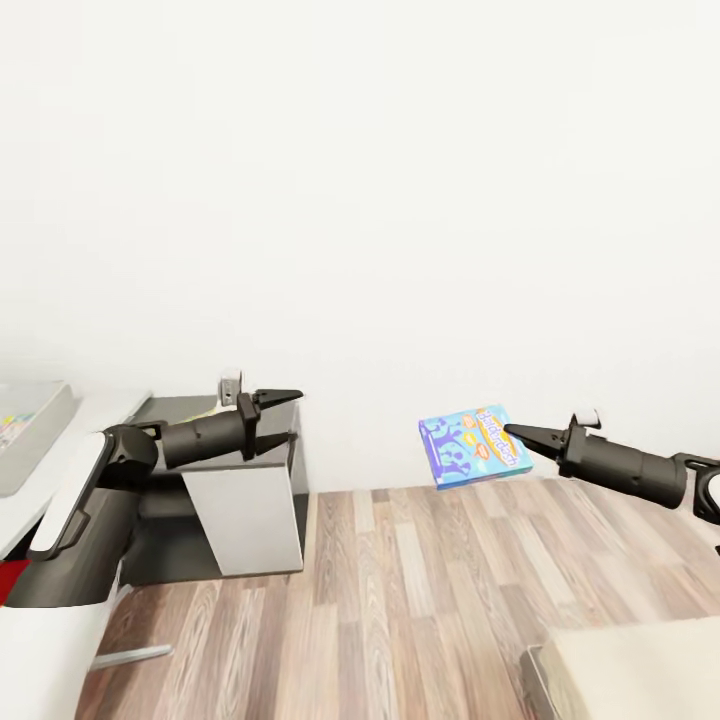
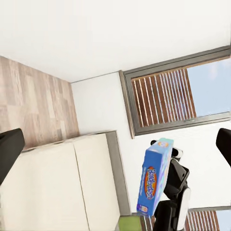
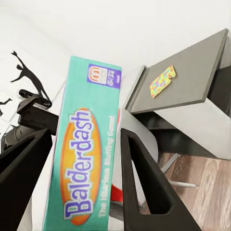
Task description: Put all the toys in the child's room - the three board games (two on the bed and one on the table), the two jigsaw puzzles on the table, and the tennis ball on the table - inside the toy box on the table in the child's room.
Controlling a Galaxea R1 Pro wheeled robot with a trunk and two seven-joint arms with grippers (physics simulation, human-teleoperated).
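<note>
- Here, at the far left of the head view, a grey tray-like box (image 1: 35, 435) sits on a white surface, with small coloured bits just inside its near edge; what they are is too small to tell.
- Next to it stands a dark grey table (image 1: 245, 500) with a pale front panel. The right wrist view shows its top bearing a flat multicoloured jigsaw puzzle (image 3: 162, 81).
- The left gripper (image 1: 283, 417) hangs in front of that table, above the floor, its two dark fingers spread wide apart with nothing between them. In the left wrist view the fingertips (image 2: 8, 151) appear at opposite edges, well apart.
- A wood-plank floor (image 1: 420, 590) runs across the middle, meeting a plain white wall (image 1: 400, 200).
- The blue board game (image 1: 473, 446), a Balderdash box, is held in mid-air above the floor, tilted, well apart from the table. The left wrist view shows it (image 2: 153, 179) edge-on, with a window with slatted blinds (image 2: 168, 96) behind.
- The right gripper (image 1: 512, 432) pinches the box at its right edge; in the right wrist view the box (image 3: 86, 159) stands between the two black fingers (image 3: 142, 178).
- At the lower right, the corner of a cream, bed-like surface (image 1: 640, 670) enters the head view.
</note>
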